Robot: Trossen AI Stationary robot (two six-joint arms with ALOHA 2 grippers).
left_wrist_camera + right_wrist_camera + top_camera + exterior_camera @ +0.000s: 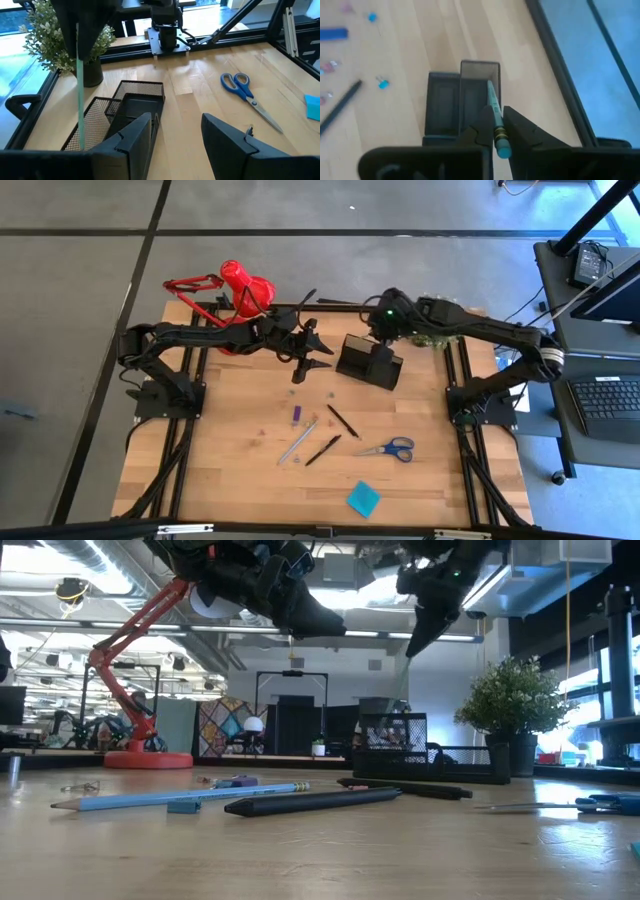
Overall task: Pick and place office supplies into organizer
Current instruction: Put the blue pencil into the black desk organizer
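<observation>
- Looking from above, I see the right end effector (383, 332) over the organizer (368, 363); left end effector (312, 352) waits open beside it.
- Right wrist: clamped on the pencil (496, 117), tip above a compartment; I'd lower it straight, then release.

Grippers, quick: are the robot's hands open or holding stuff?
Left gripper: open, empty.
Right gripper: shut on a pencil above the organizer.

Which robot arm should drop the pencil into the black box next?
The right one, probably. The right gripper is shut on the pencil, hanging point down right above the organizer. The left gripper is open and empty, off to the organizer's side.
</observation>
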